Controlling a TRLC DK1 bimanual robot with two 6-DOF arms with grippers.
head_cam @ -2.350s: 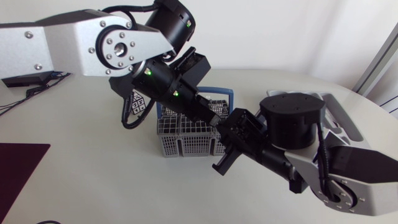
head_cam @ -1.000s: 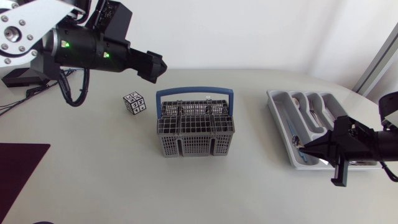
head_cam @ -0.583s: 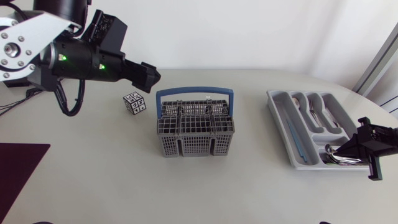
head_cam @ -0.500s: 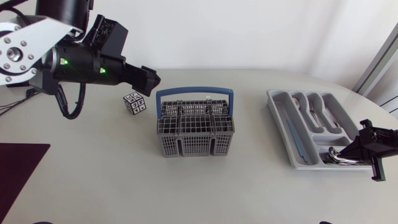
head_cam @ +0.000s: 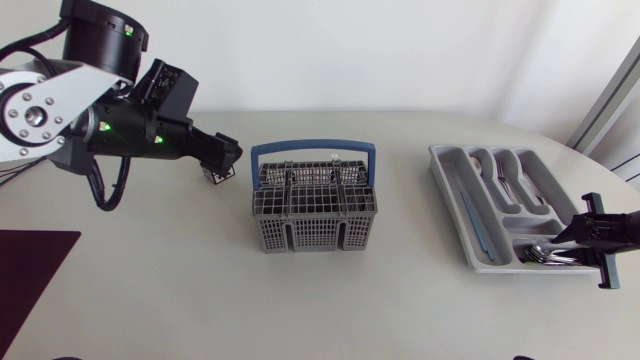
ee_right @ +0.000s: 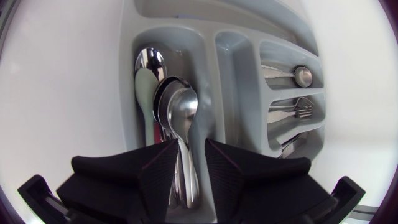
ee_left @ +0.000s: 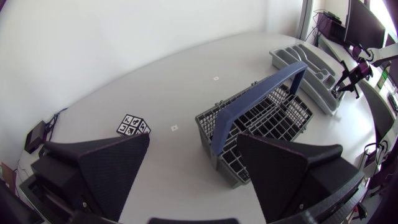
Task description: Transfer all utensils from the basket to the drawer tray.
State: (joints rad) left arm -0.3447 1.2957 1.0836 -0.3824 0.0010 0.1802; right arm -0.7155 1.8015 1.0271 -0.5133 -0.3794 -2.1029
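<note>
Three spoons (ee_right: 177, 106) at least lie nested in one end compartment of the drawer tray (ee_right: 210, 74), with a fork (ee_right: 298, 112) beyond the next; one basket (head_cam: 300, 235) stands mid-table, no utensil showing above it. Such cutlery is likely stiff, light and slippery, best pinched across the handle's middle. Over the spoon handles the right gripper (ee_right: 193, 146) hovers, fingers narrowly apart, pinching nothing. Near one patterned cube (ee_left: 132, 125), the left gripper (ee_left: 193, 138) is spread wide, empty.
</note>
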